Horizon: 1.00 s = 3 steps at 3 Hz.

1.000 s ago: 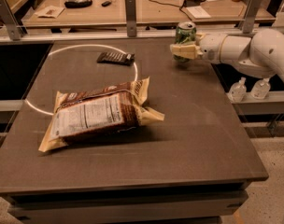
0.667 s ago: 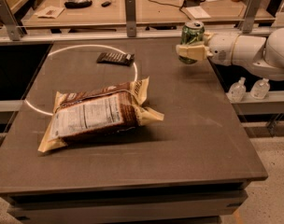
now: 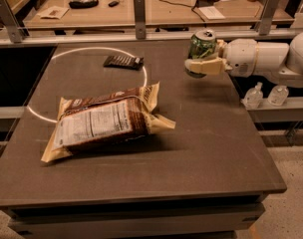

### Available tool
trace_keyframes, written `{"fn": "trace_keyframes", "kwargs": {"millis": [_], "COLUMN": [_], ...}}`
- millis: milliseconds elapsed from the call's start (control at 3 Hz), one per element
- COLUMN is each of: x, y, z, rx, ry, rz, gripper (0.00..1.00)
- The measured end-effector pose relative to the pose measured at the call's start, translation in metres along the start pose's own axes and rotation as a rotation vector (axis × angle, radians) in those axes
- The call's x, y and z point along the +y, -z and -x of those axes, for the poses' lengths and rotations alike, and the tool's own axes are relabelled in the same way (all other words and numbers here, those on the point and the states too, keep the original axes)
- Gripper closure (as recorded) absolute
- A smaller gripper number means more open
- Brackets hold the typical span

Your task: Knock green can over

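The green can (image 3: 202, 43), with mottled green print and a silver top, is tilted at the far right of the dark table (image 3: 201, 158). It looks raised a little above the surface, with a shadow under it. My gripper (image 3: 197, 59) reaches in from the right on a white arm (image 3: 256, 59). It is shut on the can: one pale finger (image 3: 204, 66) lies across the can's lower front, and the other is behind the can.
A large brown snack bag (image 3: 101, 126) lies left of the table's centre. A dark flat bar (image 3: 122, 61) lies inside a white circle line (image 3: 91, 50) at the far left. Two small bottles (image 3: 265, 94) stand off the right edge. A cluttered bench (image 3: 141, 4) stands behind.
The can, upright between the fingers before, now sits tilted in the gripper and slightly lower in view. The snack bag and bar have not moved.
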State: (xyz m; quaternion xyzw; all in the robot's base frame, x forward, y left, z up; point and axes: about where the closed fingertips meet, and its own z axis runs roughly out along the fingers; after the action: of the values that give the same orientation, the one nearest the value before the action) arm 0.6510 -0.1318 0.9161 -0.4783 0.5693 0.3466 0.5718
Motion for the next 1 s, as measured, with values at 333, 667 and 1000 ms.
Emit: {"fn": "trace_keyframes", "kwargs": {"millis": [333,667,1000], "x": [0.018,0.021,0.015], "y": [-0.005,-0.001,0.003], "z": [0.013,0.026,0.04], "rx": [-0.039,-0.084,-0.16], "ry": [0.194,0.412,0.635], "rz": [0.13,0.146,0.127], "gripper": [1.0,1.0,1.0]}}
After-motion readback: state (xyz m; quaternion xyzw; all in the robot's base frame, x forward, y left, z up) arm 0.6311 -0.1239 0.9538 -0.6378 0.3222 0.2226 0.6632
